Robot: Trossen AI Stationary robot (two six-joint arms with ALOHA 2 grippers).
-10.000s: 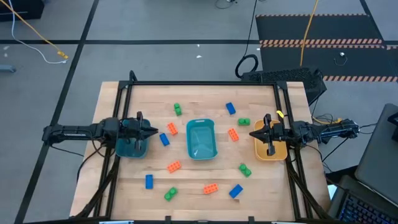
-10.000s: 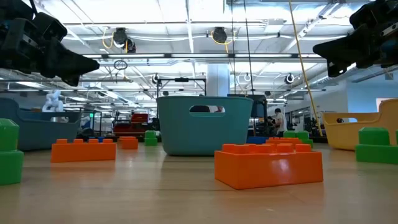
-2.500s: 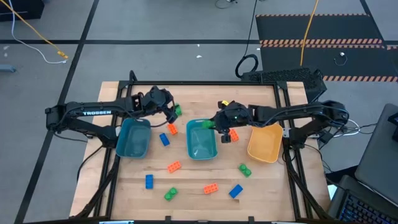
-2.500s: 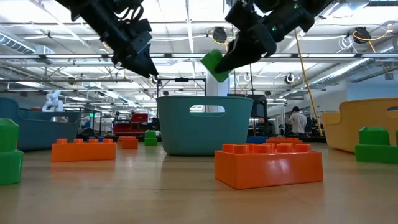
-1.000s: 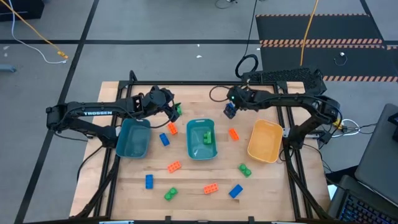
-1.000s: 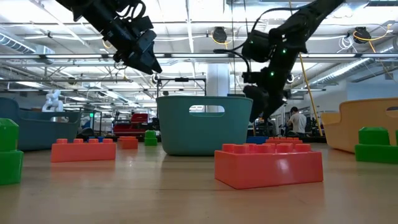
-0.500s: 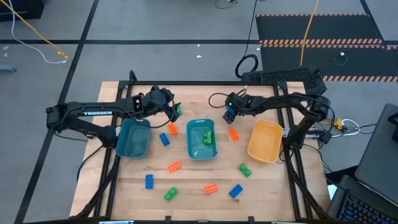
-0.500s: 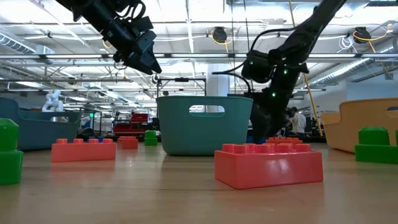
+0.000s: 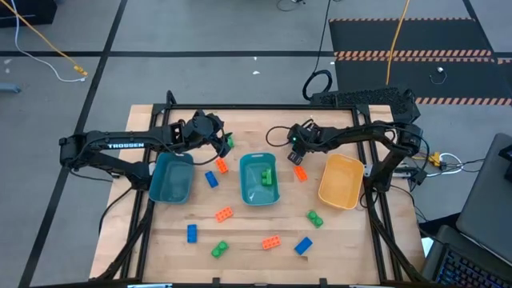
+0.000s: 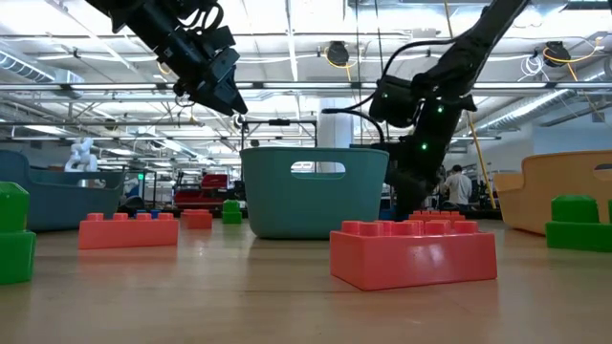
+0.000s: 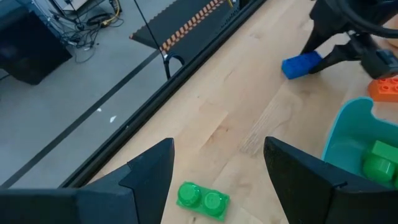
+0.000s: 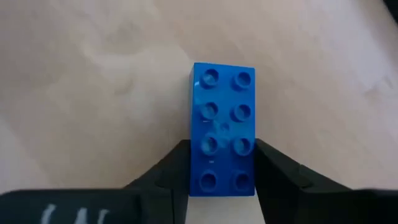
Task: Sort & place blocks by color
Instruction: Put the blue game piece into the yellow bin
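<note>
Nearest the front edge of the tabletop [image 9: 336, 248] lie loose blocks: a blue block [image 9: 192, 233], a green block [image 9: 219, 250], an orange block [image 9: 271, 242] and another blue one [image 9: 303, 246]. Mid-tabletop stand three containers in a row: a teal bin [image 9: 171, 178] toward the left edge, a middle teal bin [image 9: 259, 179] with a green brick [image 9: 267, 174] inside, and a yellow-tan bowl [image 9: 342, 182] toward the right edge. Farther back, the right claw [image 12: 221, 163] has its fingers pressed against both sides of a blue brick [image 12: 222, 127] (studs up, lying on the wood). The left claw [image 11: 217, 168] hangs spread wide above a green two-stud brick [image 11: 203, 200] near the back edge.
</note>
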